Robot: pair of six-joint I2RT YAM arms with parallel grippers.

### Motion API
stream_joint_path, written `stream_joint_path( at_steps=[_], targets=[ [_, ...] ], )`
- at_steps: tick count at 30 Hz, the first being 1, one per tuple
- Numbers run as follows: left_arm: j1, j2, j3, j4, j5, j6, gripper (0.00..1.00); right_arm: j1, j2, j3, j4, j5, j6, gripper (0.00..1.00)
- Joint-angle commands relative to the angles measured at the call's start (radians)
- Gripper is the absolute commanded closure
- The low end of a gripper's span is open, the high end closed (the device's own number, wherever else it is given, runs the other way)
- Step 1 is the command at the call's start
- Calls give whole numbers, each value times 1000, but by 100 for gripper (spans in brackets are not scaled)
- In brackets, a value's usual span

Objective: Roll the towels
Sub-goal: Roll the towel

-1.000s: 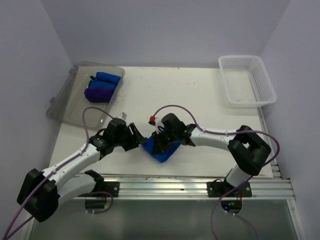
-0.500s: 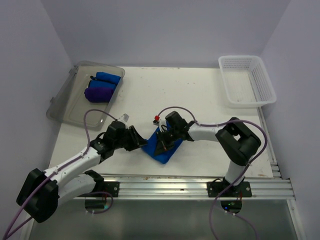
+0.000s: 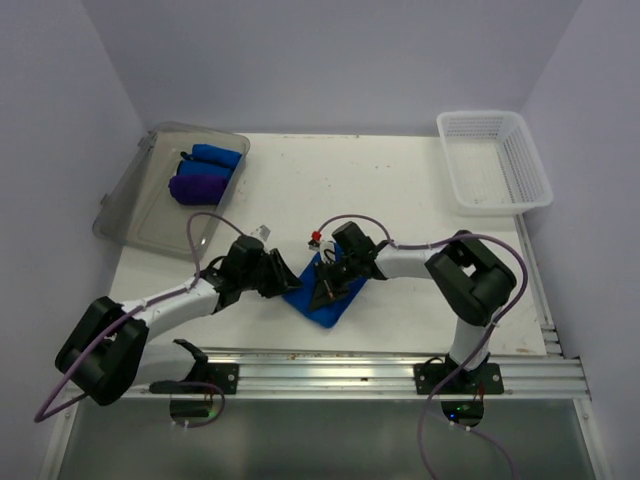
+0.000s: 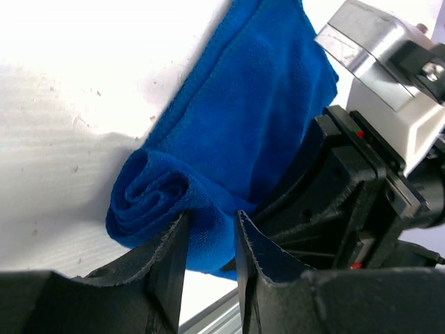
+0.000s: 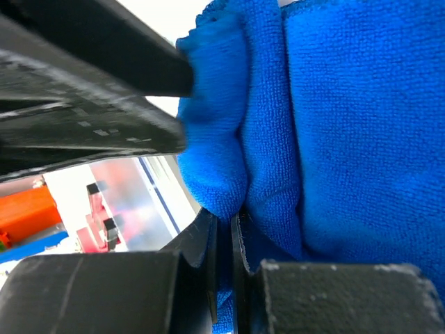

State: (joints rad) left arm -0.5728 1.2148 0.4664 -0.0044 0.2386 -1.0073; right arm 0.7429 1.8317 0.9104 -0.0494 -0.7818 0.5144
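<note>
Top external view, nearest first: silver metal rail (image 3: 330, 365) along the near edge, both arm bases bolted to it. Just beyond, on the white table (image 3: 400, 180), one small royal blue terry towel (image 3: 332, 306), partly rolled, lying near the middle and close to the near edge. Two black two-finger tools meeting over it.

Left gripper (image 3: 280, 278) at the towel's left end. From its wrist view: fingers drawn in on blue cloth just beside the spiral end of the roll, a fold of towel filling the gap between them, so clenched on the towel. Right gripper (image 3: 325, 290) at the right part of the same towel. From its wrist view: jaws almost together, seemingly nipping a thin edge of cloth.

Judged soft, light and limp, with a fuzzy nap unlikely to slip. Layers apt to slacken and unwind if only the outer one is pinched. Best held across the full thickness of the spiral, at the roll's ends.

Farther back on the left, a clear grey plastic tray (image 3: 125, 215) holding two rolled blue towels (image 3: 215, 155) and, beside them, one rolled dark purple towel (image 3: 197, 188). At the far right corner, well apart, a white mesh plastic basket (image 3: 480, 206).
</note>
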Motion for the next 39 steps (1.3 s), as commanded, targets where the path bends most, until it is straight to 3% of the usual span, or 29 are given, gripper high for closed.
stream_joint_path(
  at_steps=[1,4,8,11,20,28,33,37,38,39],
  targets=[
    [-7,67,44,66,-7,39,65,-8,-23,19,-15,27,1,100],
    [-4,130,57,69,-12,44,66,-7,-80,15,-65,114,-17,95],
    [-4,170,64,55,-12,50,66,-7,-179,4,-165,240,-40,59],
    [-6,184,72,26,-22,59,66,-4,-274,-8,-217,308,-57,47],
    [-4,236,94,6,-13,76,66,79,-426,-21,-356,478,-189,37],
    [-6,261,104,6,-7,79,66,145,-361,-38,-296,544,-226,37],
    [-4,259,106,6,-10,79,66,147,-322,-51,-248,512,-220,48],
    [-2,261,107,-27,-12,82,66,141,-295,-59,-227,486,-199,70],
    [-2,259,109,-32,-12,82,66,138,-293,-61,-216,448,-194,81],
    [1,255,109,-39,-15,85,66,127,-296,-65,-205,422,-186,86]
  ],
)
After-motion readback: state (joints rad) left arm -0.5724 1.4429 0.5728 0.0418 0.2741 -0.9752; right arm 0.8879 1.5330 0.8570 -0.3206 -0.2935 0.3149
